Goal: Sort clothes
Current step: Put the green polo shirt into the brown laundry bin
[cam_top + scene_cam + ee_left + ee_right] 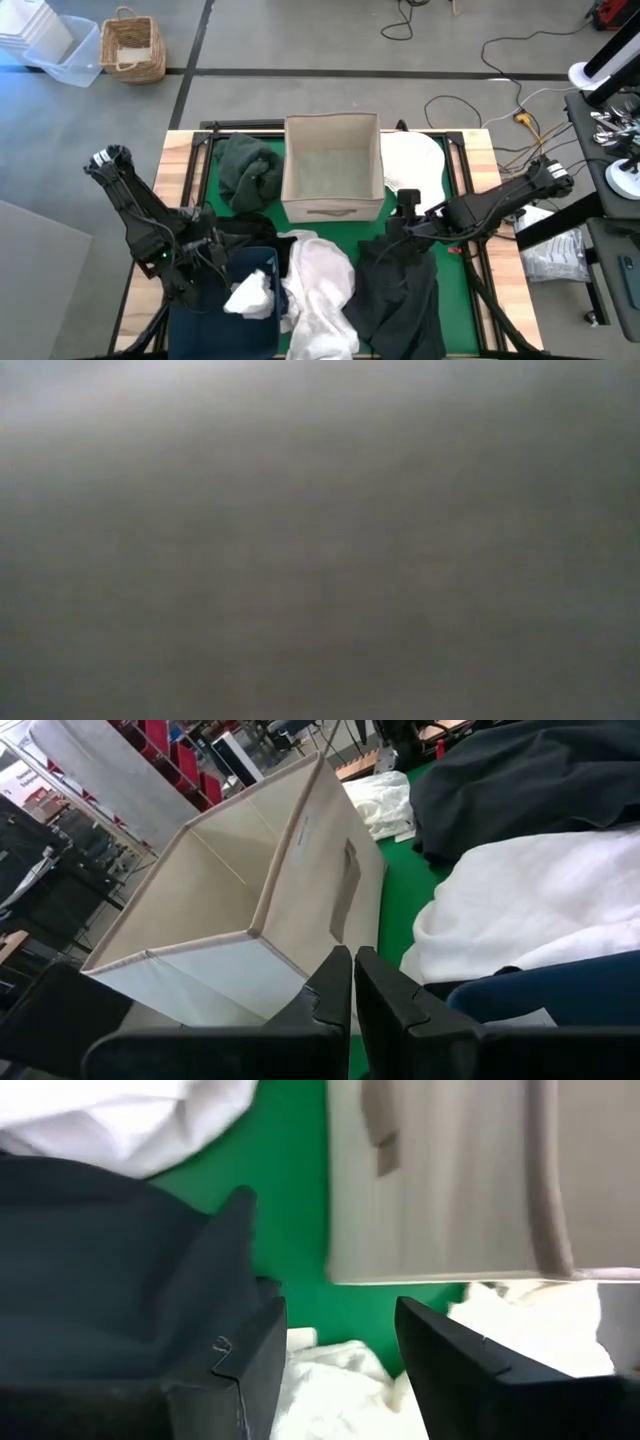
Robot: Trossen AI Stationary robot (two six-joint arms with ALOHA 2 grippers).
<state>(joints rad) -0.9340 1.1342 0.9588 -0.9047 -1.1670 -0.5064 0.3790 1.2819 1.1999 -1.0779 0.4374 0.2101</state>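
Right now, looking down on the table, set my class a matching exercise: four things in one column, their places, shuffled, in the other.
Things:
1. beige fabric box
2. dark green garment
3. navy bin
4. charcoal garment

Places:
A. near edge, left
B. near edge, right
C. middle, far side
D. left of the box

Pairs: 1-C, 2-D, 3-A, 4-B

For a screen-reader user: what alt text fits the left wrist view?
The left hand, shut and empty, faces an open beige fabric box on green matting. Beside it lie a white garment and a dark garment.
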